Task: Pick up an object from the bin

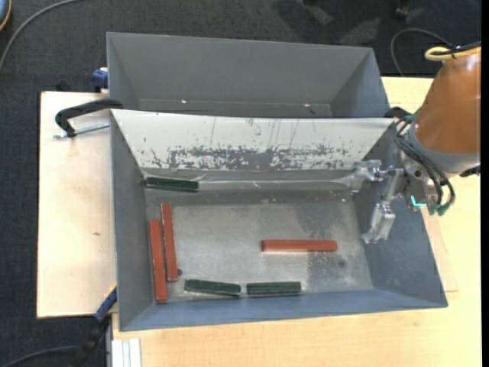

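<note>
Red bar (299,245) flat on bin (229,75) floor, hand (377,225) near it at right wall, grip empty.

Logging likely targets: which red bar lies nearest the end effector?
The lone red bar lying crosswise mid-floor; the red pair lies along the left wall.

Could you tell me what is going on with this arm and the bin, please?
A robot arm reaches into the grey bin from the right. Its gripper hangs near the right wall, touching no item. Closest is a red bar on the floor; two more red bars lie by the left wall, dark green bars along the edges.
</note>
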Robot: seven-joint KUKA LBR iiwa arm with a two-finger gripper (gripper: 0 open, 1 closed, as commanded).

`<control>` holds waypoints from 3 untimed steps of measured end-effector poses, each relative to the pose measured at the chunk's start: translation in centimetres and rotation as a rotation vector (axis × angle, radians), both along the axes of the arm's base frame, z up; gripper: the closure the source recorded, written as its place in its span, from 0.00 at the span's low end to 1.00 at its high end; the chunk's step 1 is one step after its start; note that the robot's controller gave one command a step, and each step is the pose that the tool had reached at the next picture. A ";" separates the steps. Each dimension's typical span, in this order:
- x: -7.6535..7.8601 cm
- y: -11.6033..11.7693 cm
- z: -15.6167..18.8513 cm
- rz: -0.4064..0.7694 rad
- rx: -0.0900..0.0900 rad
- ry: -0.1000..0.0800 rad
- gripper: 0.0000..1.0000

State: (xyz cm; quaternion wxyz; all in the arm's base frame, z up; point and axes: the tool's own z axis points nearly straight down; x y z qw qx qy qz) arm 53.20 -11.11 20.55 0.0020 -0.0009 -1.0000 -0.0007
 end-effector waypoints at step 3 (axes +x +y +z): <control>-2.6 10.6 -9.8 -0.173 0.000 -0.004 0.00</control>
